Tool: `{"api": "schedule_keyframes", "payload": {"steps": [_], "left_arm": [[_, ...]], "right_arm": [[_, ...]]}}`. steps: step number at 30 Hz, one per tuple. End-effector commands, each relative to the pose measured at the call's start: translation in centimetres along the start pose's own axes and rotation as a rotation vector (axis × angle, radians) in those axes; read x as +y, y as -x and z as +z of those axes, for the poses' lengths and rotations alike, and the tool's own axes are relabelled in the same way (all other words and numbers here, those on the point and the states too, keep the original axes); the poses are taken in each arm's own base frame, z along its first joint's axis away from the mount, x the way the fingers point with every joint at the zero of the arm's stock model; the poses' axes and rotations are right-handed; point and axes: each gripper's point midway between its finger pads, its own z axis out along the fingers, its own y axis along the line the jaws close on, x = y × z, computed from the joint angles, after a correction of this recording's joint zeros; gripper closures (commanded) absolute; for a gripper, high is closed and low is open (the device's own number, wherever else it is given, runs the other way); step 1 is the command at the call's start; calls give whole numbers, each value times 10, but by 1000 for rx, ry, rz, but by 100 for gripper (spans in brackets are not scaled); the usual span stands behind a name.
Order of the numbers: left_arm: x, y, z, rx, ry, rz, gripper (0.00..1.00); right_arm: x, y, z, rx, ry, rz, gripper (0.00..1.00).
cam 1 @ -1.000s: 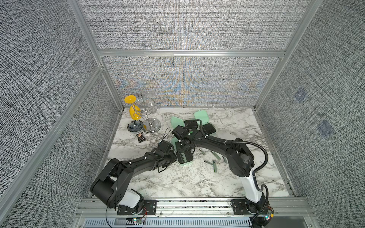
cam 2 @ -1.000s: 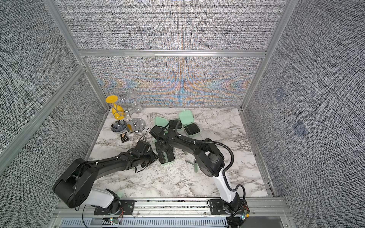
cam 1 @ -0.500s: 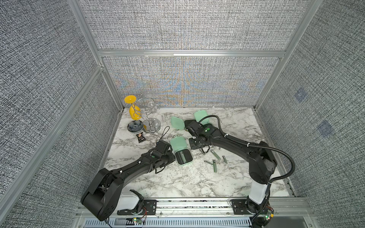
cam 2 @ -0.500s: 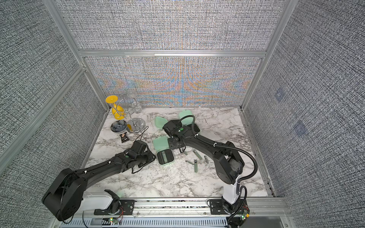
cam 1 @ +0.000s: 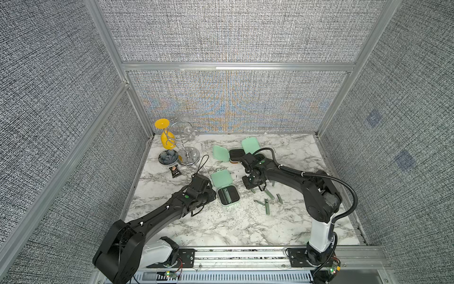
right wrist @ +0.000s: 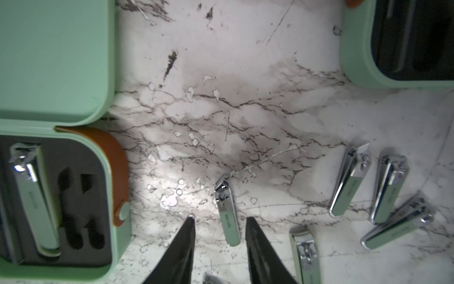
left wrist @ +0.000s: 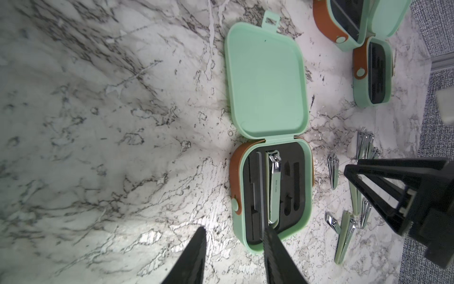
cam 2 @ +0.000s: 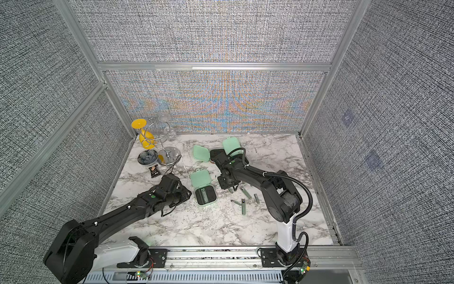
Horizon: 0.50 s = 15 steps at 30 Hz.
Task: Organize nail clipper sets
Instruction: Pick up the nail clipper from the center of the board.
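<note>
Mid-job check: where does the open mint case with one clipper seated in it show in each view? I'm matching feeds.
Top view: open case mid-table, lid lying flat behind its base.
Top view: open case, same spot.
Left wrist: open case whole, middle of the picture.
Right wrist: open case cut off at the picture's edge.
Shared landmark: the seated clipper inside it.

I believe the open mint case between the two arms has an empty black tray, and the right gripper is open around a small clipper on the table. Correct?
The tray is not empty: the left wrist view shows one large clipper in the mint case. The rest is right: the right gripper is open around a small clipper on the table.
</note>
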Motion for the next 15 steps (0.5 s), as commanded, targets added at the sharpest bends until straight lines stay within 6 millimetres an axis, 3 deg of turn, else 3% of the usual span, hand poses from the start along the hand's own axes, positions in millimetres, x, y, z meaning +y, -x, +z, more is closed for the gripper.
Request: {"api": "schedule_keyframes", "payload": {"steps": [1, 15], "left_arm": [[3, 3, -1, -18, 20, 4, 59], [3, 4, -1, -17, 25, 2, 59]], "right_arm": [[4, 0, 6, 1, 20, -24, 60], [-2, -12, 23, 34, 12, -4, 66]]}}
